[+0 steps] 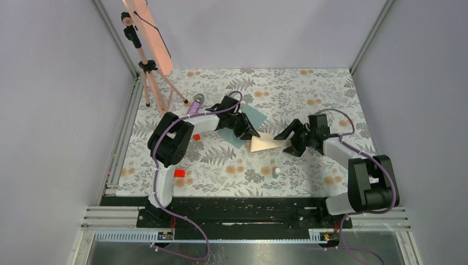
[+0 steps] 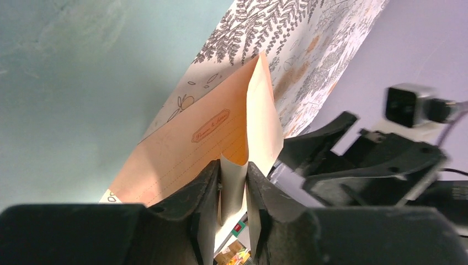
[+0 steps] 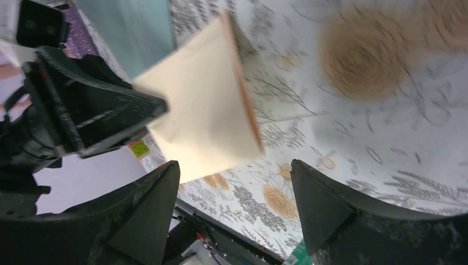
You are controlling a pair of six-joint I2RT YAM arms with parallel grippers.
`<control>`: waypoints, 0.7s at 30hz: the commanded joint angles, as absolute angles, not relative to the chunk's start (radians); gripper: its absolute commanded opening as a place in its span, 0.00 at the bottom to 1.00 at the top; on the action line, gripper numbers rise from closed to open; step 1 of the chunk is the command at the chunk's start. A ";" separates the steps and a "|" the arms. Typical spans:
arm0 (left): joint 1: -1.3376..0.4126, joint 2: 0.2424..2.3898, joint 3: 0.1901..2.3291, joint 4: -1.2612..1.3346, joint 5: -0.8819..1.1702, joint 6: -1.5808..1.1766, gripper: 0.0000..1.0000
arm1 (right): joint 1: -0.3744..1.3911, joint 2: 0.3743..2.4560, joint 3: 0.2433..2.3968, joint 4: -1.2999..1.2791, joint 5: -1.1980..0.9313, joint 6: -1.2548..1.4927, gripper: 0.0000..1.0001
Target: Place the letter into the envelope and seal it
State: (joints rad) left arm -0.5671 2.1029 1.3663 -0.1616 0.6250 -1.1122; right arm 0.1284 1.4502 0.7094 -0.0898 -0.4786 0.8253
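1 envelope (image 1: 253,117) lies flat on the floral tabletop (image 1: 309,88) near its middle, mostly under the left arm's wrist. 1 letter (image 1: 266,143) sits just beside the envelope's near right edge, between the 2 arms. From the left wrist, the letter's far edge meets the teal paper; I cannot tell whether it is tucked inside.

The left fingers (image 2: 205,190) are pressed together on a raised, folded edge of the letter, pinching it while the rest of the sheet slopes down toward the envelope. The right fingers (image 3: 152,207) are spread wide on the letter's other side, with nothing between them and no contact with the paper.

Also on the tabletop are 2 small red blocks (image 1: 179,173), 1 small white-capped bottle (image 1: 276,171) and 1 purple glittery microphone. 1 tripod (image 1: 148,66) carrying 1 salmon-pink panel (image 1: 148,27) stands at the far left corner.
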 commanded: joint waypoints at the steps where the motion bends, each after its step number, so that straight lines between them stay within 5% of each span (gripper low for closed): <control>1: -0.560 2.048 1.409 -0.121 0.647 -1.133 0.24 | 0.132 1.405 0.534 0.161 -0.479 1.105 0.81; 12: -0.563 2.048 1.406 -0.125 0.655 -1.135 0.28 | 0.171 1.601 0.436 0.727 -0.545 1.363 0.77; 16: -0.562 2.032 1.400 -0.158 0.650 -1.114 0.50 | 0.170 1.668 0.451 0.860 -0.533 1.426 0.52; 21: -0.560 1.966 1.401 -0.247 0.628 -1.047 0.75 | 0.162 1.663 0.543 0.662 -0.531 1.306 0.22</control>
